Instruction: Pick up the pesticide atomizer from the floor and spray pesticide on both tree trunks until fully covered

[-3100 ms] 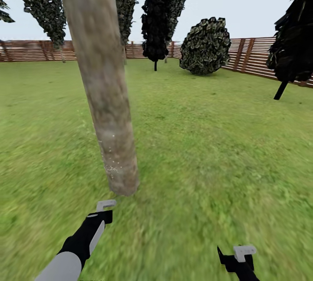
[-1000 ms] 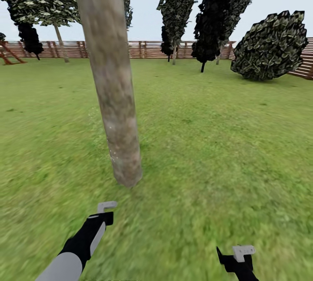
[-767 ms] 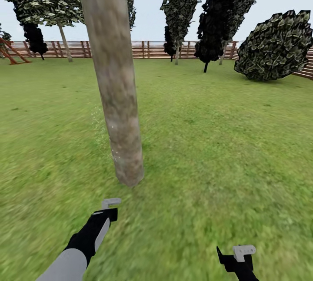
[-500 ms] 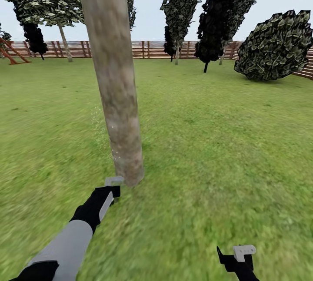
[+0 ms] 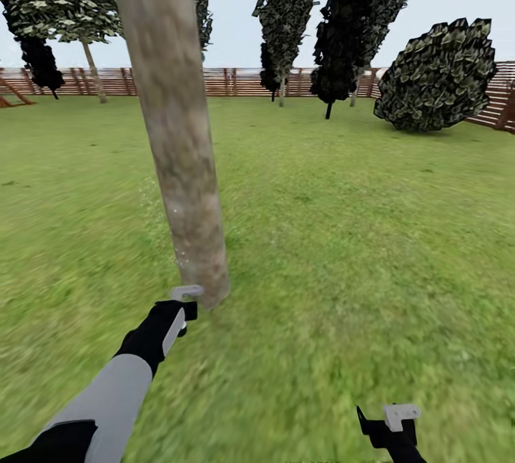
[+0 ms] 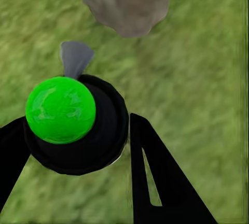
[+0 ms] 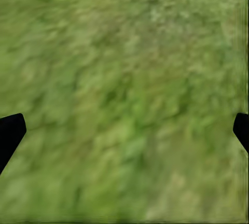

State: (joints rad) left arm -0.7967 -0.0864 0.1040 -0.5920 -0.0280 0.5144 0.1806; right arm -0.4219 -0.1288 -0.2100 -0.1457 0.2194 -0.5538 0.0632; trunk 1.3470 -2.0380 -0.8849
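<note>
Head view has the left arm stretched forward over the grass [image 5: 343, 234], its left gripper [image 5: 184, 300] right at the foot of the thick, mottled tree trunk [image 5: 175, 127]. Fine pale specks of pesticide [image 5: 154, 198] hang beside the trunk's lower part. From the left wrist view, the two black fingers [image 6: 155, 177] are pinched on the pesticide atomizer [image 6: 78, 123], a dark round body with a bright green cap and a small grey nozzle pointing toward the base of the trunk [image 6: 127, 1], close but not touching. The right gripper [image 5: 392, 427] sits low, well apart from the tree; in the right wrist view its fingertips [image 7: 10, 130] are spread wide over bare lawn. A slatted wooden fence [image 5: 236, 81], dark trees and a round bush [image 5: 436, 76] line the far edge.
</note>
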